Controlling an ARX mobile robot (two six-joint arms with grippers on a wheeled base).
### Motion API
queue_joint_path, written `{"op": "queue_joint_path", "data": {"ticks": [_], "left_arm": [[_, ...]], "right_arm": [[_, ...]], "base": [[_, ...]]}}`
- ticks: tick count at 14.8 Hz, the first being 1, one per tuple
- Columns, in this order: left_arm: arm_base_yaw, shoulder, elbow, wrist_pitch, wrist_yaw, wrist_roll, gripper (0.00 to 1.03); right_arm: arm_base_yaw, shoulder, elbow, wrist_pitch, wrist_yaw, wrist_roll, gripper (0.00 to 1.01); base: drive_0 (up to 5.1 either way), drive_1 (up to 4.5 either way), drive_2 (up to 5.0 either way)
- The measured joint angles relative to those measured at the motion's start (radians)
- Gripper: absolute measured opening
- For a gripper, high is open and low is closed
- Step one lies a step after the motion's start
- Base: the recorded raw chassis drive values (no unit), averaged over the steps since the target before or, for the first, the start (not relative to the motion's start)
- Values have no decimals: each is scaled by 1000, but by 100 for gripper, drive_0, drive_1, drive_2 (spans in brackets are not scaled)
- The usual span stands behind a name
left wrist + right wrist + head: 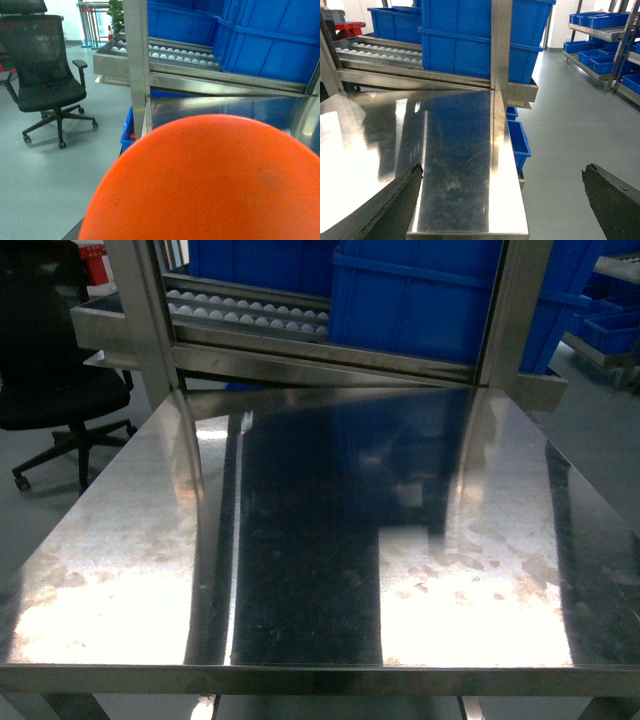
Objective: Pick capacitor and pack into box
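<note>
Little of the robot shows. In the right wrist view, two dark, almost black fingers (395,205) of the right gripper (502,200) enter from the lower corners, wedge-shaped, with rough, worn, scuffed surfaces. In the left wrist view, a smooth, rounded orange dome (210,185) fills the lower frame, matte, with a faint dark smudge right of its centre.

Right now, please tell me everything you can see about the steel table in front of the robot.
The steel table is a flat, polished metal top with a folded front edge. Its surface is shiny but scuffed and smudged, and it mirrors the blue bins behind and bright ceiling light. Nothing rests on the part in view. Upright metal posts rise at its back corners, carrying a sloped roller rack. In the right wrist view, the right gripper's dark fingers stand apart over its near right edge, holding nothing.
</note>
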Motion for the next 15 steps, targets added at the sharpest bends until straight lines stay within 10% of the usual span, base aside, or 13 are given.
{"op": "queue_joint_path", "data": {"ticks": [15], "left_arm": [[0,-530,-136,-374,1,0,44]], "right_arm": [[0,0,0,0,0,0,98]], "base": [[0,0,0]]}}
